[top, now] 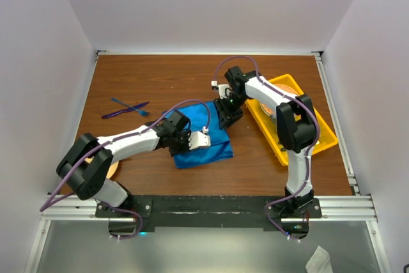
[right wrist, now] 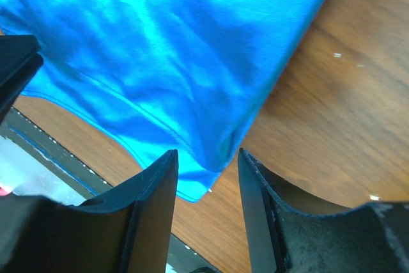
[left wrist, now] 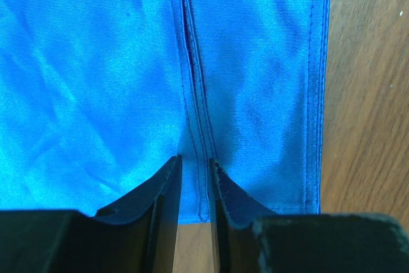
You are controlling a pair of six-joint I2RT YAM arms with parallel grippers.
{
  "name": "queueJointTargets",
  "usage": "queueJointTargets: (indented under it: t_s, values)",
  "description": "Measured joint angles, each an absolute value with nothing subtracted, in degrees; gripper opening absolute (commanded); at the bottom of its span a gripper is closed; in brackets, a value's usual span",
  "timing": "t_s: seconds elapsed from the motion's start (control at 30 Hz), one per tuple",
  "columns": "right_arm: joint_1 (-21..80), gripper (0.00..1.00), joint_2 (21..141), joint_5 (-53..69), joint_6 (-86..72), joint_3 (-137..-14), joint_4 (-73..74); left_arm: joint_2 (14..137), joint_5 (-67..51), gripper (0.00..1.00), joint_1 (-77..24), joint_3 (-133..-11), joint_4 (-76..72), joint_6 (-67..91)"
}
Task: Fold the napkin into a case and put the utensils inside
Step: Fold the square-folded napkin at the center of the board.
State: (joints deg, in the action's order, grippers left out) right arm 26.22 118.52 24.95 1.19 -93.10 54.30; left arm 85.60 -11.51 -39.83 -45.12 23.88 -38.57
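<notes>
The bright blue napkin (top: pixel 203 139) lies folded as a broad rectangle at mid-table. In the left wrist view two hemmed edges of the napkin (left wrist: pixel 96 81) meet along a middle seam. My left gripper (top: pixel 193 143) hovers at its near-left edge. Its jaws (left wrist: pixel 195 159) stand narrowly open astride that seam, and no cloth is pinched. My right gripper (top: pixel 225 119) is partway down the right edge, open (right wrist: pixel 208 151), with the folded layer's corner (right wrist: pixel 160 49) loose below the gap. The utensils, one blue (top: pixel 124 104) and one purple (top: pixel 118 114), lie crossed at the far left.
A yellow tray (top: pixel 319 133) holding an orange dish (top: pixel 284 87) stands slantwise at the right, close behind the right arm. A tan round object (top: pixel 114 169) peeks out under the left arm's elbow. White walls close in the wooden table (top: pixel 160 75) on three sides.
</notes>
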Motion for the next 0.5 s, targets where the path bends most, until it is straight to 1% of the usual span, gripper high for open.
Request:
queueJointTargets:
  t_s: [0.17, 0.23, 0.33, 0.4, 0.5]
  values:
    - [28.29, 0.43, 118.41, 23.38, -0.51, -91.90, 53.63, 85.60, -11.51, 0.29, -39.83, -45.12, 23.88, -38.59]
    - [28.99, 0.41, 118.41, 22.61, -0.95, -91.57, 53.58, 85.60, -11.51, 0.29, -39.83, -45.12, 23.88, -38.57]
    - [29.58, 0.35, 118.43, 21.50, -1.23, -91.53, 53.41, 85.60, -11.49, 0.31, -39.83, -45.12, 23.88, -38.57]
    - [29.71, 0.27, 118.48, 20.75, -1.32, -91.53, 53.21, 85.60, -11.46, 0.31, -39.83, -45.12, 23.88, -38.57]
    - [29.67, 0.25, 118.76, 19.81, -1.32, -91.53, 53.12, 85.60, -11.27, 0.31, -39.83, -45.12, 23.88, -38.57]
